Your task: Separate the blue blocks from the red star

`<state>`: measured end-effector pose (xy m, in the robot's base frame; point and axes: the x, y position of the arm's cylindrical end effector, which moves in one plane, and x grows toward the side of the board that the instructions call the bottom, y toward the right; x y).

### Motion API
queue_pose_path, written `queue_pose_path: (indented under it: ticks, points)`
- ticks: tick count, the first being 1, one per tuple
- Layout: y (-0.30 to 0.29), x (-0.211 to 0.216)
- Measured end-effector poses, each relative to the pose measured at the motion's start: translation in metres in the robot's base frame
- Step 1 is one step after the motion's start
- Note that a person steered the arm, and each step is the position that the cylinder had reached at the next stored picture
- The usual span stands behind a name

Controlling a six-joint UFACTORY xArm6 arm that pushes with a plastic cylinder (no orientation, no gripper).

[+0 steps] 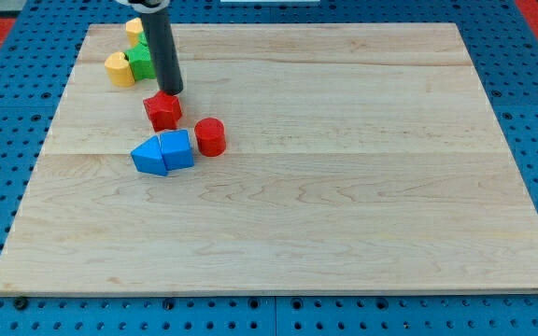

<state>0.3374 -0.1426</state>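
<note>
1. Blue blocks: two of them, a blue triangle-like wedge (pixel 148 157) and a blue squarish block (pixel 177 149), touching each other at the view's left-centre of the wooden worktop (pixel 344 187).
2. Red star (pixel 163 110) sits just above them towards the view's top, near but apart; a narrow gap shows; not separated yet.
3. Red cylinder (pixel 210 136) sits just beside the blue squarish block on the view's right; touching or nearly, can't tell.
4. My tip (pixel 171 91) is at the red star's upper edge, touching or almost; the blue pair is beyond the star.
5. No hand on this rig, just the rod; nothing grasped.
6. Yellow blocks (pixel 119 69) and a green block (pixel 142 62) are clustered in the top-left corner; not involved.
7. Progress: early, I'd say; the real separation is still to do.
</note>
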Motion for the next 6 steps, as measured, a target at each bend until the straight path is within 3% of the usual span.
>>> queue_pose_path:
  ticks: [1, 2, 3, 4, 6]
  points:
    - [0.011, 0.050]
    - [-0.004, 0.050]
    - [-0.080, 0.064]
    - [-0.076, 0.124]
    - [0.007, 0.130]
